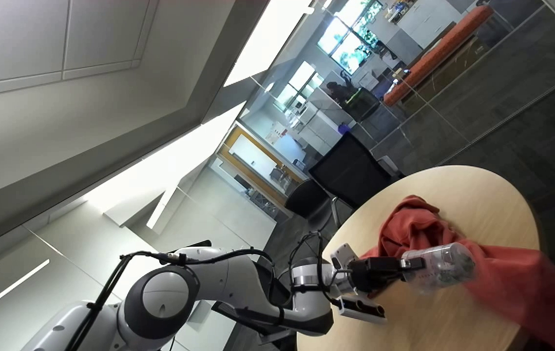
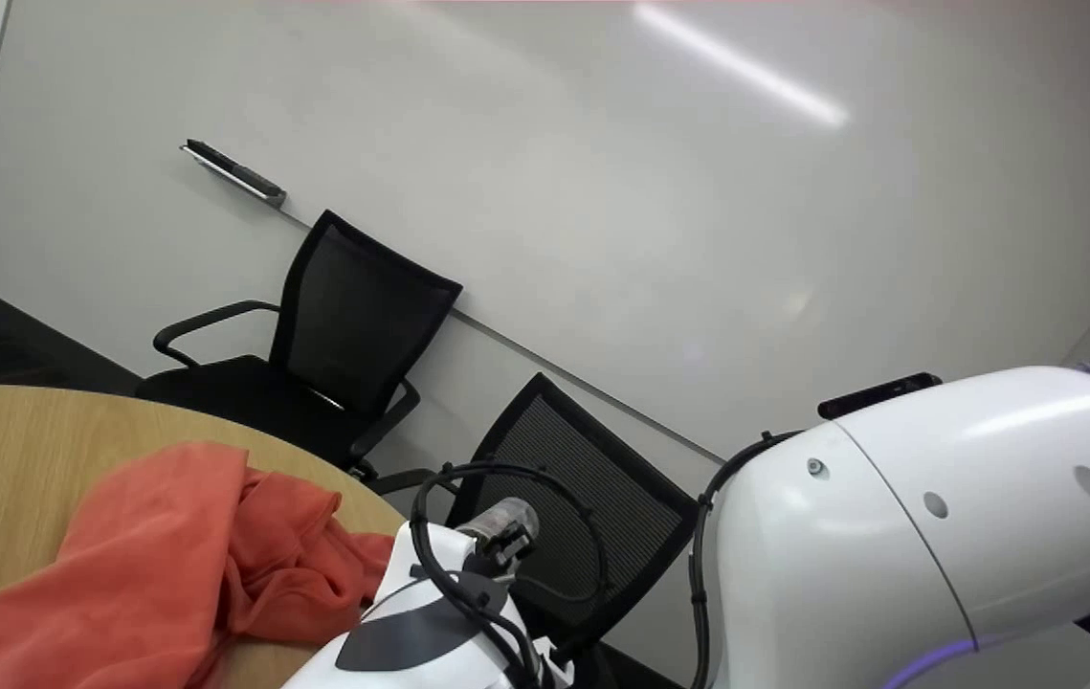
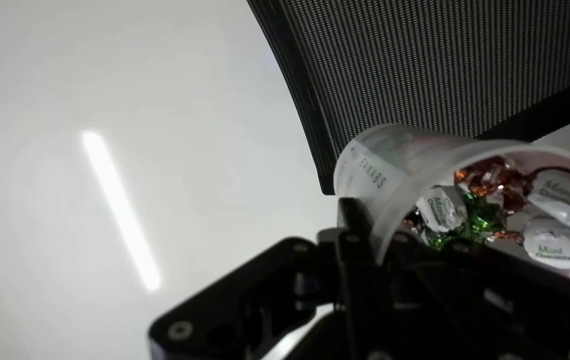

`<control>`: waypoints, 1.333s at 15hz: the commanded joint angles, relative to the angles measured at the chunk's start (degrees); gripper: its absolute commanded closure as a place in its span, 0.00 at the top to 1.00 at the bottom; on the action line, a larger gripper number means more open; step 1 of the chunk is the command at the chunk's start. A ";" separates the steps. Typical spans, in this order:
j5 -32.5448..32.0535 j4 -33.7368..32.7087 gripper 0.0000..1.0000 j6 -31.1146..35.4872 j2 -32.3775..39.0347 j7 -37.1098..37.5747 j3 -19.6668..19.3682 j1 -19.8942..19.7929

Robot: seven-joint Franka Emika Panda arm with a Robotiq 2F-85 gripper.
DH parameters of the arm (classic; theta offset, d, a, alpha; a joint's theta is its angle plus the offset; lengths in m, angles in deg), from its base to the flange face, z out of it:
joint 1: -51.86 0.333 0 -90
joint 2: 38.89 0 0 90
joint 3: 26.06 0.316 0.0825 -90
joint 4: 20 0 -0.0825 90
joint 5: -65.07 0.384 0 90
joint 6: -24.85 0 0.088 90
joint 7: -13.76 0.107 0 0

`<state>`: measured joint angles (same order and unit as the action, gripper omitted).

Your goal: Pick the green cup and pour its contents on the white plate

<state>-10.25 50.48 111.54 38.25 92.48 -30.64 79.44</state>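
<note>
A clear plastic cup [image 1: 439, 265] with printed text is in my gripper [image 1: 412, 264]. It also shows in an exterior view [image 2: 513, 518] and in the wrist view [image 3: 380, 167]. The cup holds several wrapped candies [image 3: 555, 242], white with green and orange foil ends. In the wrist view the gripper [image 3: 365, 230] is shut on the cup's wall at the rim. The cup is held above the table, beside the red cloth's area; its exact tilt is hard to tell. No green cup shows; the green is in the wrappers. No white plate is in view.
A round wooden table [image 1: 472, 195] carries a crumpled red cloth [image 1: 413, 224], which hangs over the edge; it also shows in an exterior view [image 2: 181, 565]. Black mesh chairs [image 1: 350, 168] stand round the table. A whiteboard wall [image 2: 554, 191] is behind.
</note>
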 commanded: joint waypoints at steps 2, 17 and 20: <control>-2.37 -4.69 0.01 -5.16 3.13 -5.03 0.67 -0.48; -6.82 -8.92 0.01 -12.39 6.88 -16.09 0.61 0.18; -7.78 -8.85 0.01 -14.31 6.88 -17.68 0.68 0.28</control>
<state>-16.47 42.25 100.23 45.13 77.64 -30.50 79.63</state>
